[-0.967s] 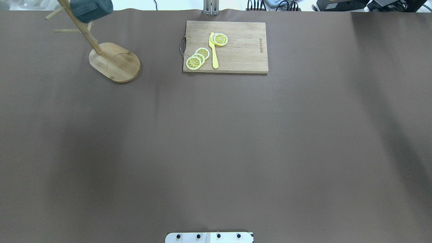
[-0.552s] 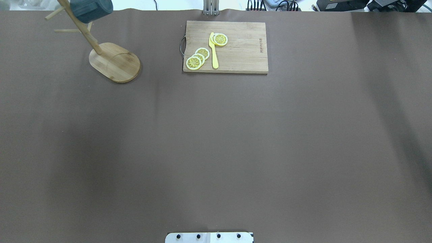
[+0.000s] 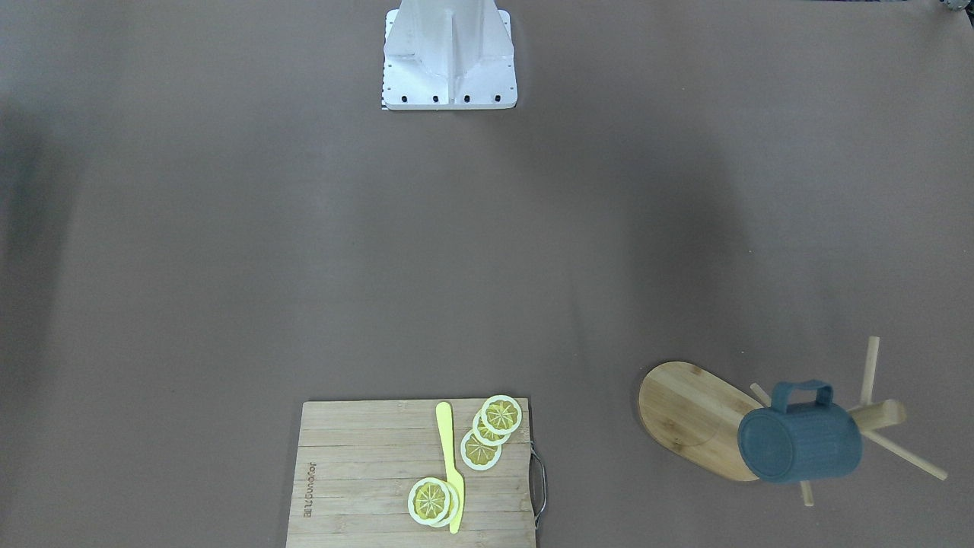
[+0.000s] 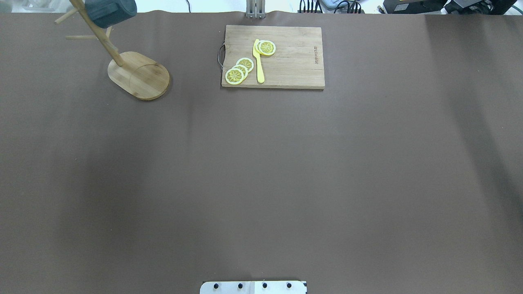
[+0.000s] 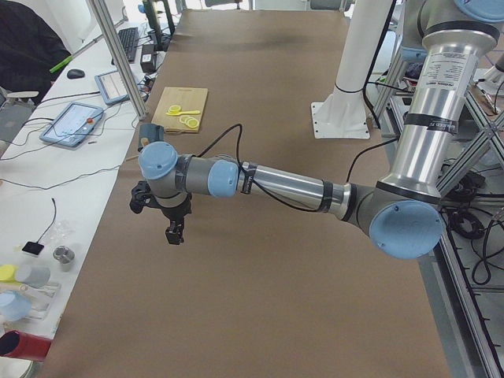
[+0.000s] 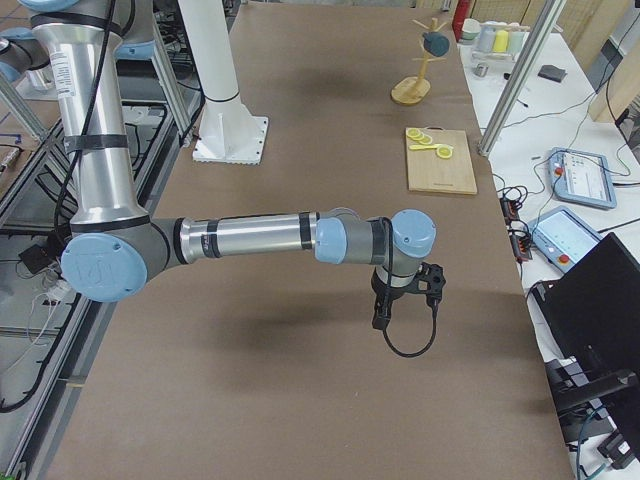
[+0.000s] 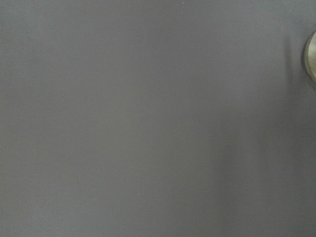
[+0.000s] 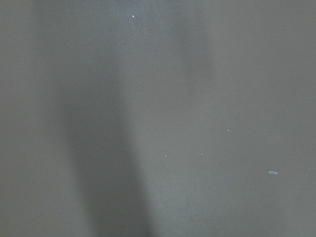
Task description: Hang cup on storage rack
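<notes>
The blue-grey cup [image 4: 109, 11] sits with its mouth over a peg of the wooden storage rack [image 4: 139, 75] at the table's far left corner. In the front-facing view the cup [image 3: 799, 441] lies on its side with its bottom toward the camera, over the rack's oval base [image 3: 689, 415]. Both also show far off in the right view, the cup [image 6: 435, 43] on the rack [image 6: 411, 92]. My left gripper [image 5: 175, 232] and my right gripper [image 6: 380, 318] hang above bare table, far from the rack. I cannot tell if they are open or shut.
A bamboo cutting board [image 4: 286, 61] with lemon slices [image 4: 239, 70] and a yellow knife [image 4: 258, 61] lies at the far middle of the table. The robot's white base [image 3: 449, 53] stands at the near edge. The rack base's edge [image 7: 312, 57] shows in the left wrist view.
</notes>
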Available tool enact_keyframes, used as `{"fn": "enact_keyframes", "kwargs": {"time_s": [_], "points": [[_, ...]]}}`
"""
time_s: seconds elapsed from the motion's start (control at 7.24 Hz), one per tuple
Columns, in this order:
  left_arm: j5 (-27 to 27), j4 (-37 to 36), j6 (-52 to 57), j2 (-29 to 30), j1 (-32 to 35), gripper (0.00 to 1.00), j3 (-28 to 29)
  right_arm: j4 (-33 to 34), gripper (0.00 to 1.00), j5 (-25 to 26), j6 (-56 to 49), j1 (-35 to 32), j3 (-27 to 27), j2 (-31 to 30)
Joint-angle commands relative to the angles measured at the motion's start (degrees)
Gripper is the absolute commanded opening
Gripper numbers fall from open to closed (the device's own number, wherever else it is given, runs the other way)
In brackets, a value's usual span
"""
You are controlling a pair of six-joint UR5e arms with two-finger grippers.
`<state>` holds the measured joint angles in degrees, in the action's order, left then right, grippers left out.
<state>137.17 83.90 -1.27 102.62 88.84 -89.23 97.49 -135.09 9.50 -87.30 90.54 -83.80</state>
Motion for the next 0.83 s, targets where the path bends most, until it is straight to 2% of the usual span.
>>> {"fn": "enact_keyframes", "kwargs": {"time_s": [0.0, 0.14, 0.28, 0.69], "points": [[-0.32, 0.04, 0.13, -0.4, 1.25, 0.99, 0.28, -0.02, 1.0, -0.61, 0.0, -0.59, -0.1, -0.48], [-0.93, 0.12, 0.21, -0.4, 1.86, 0.99, 0.19, 0.07, 1.0, -0.62, 0.08, -0.77, -0.1, -0.57], [-4.16, 0.12, 0.21, -0.49, 2.39, 0.99, 0.19, 0.07, 1.0, -0.62, 0.26, -0.94, -0.02, -0.49], [-4.45, 0.04, 0.21, -0.58, 2.39, 0.99, 0.28, -0.19, 1.0, 0.17, 2.37, -1.03, 0.51, -0.05]]}}
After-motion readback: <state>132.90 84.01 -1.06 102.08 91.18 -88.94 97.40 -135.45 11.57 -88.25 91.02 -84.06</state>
